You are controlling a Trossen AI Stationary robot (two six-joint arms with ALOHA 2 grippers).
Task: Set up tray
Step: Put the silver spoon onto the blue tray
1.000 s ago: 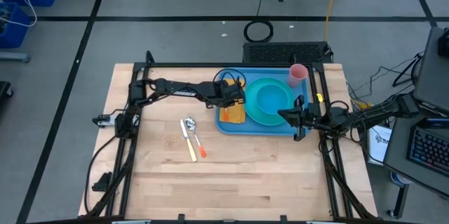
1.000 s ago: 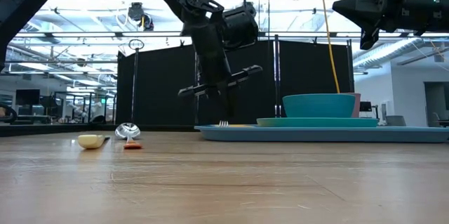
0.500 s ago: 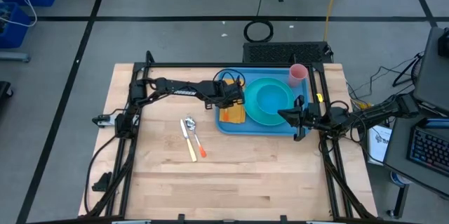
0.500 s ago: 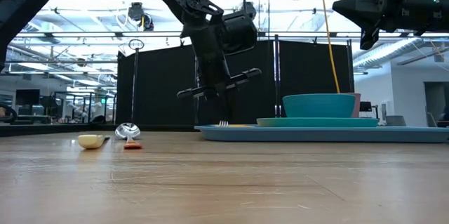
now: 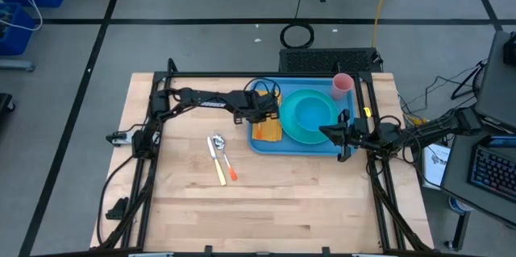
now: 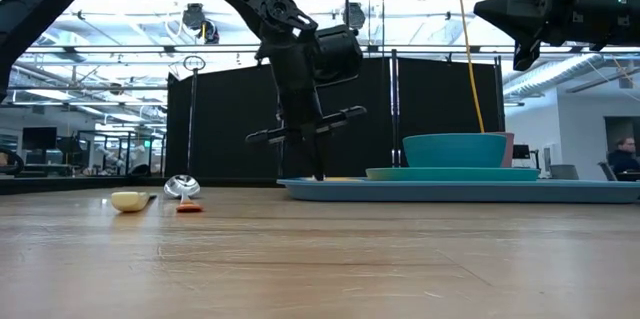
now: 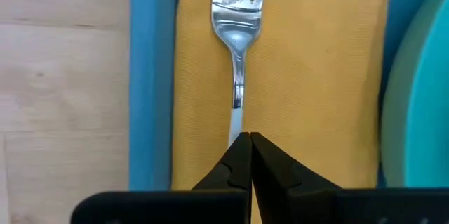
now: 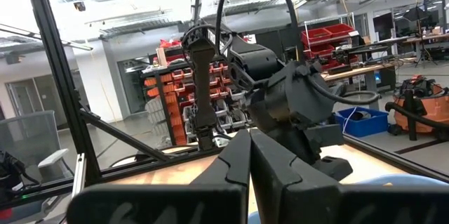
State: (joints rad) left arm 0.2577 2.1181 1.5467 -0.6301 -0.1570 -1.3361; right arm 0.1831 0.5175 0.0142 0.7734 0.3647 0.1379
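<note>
- Tray (image 5: 266, 143) already has the plate (image 5: 310, 124), bowl (image 5: 314, 110), cup (image 5: 342, 84), napkin (image 5: 268, 130) and fork (image 7: 237, 20).
- Looks like the knife (image 5: 216, 163) and spoon (image 5: 222, 151) are left on the table (image 5: 185, 209).
- Left gripper (image 7: 244, 143) over the fork handle, jaws closed, gripping nothing.
- Right gripper (image 8: 249, 147) closed too, empty, parked at the tray's right edge.

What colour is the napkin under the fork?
Mustard yellow; the napkin beneath the fork shows best in the left wrist view.

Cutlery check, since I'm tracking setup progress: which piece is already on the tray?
The fork, lying on the yellow napkin inside the tray; the spoon and knife lie on the table.

Wood table (image 5: 266, 209): tray (image 5: 266, 146), spoon (image 5: 215, 142), knife (image 5: 218, 167).
</note>
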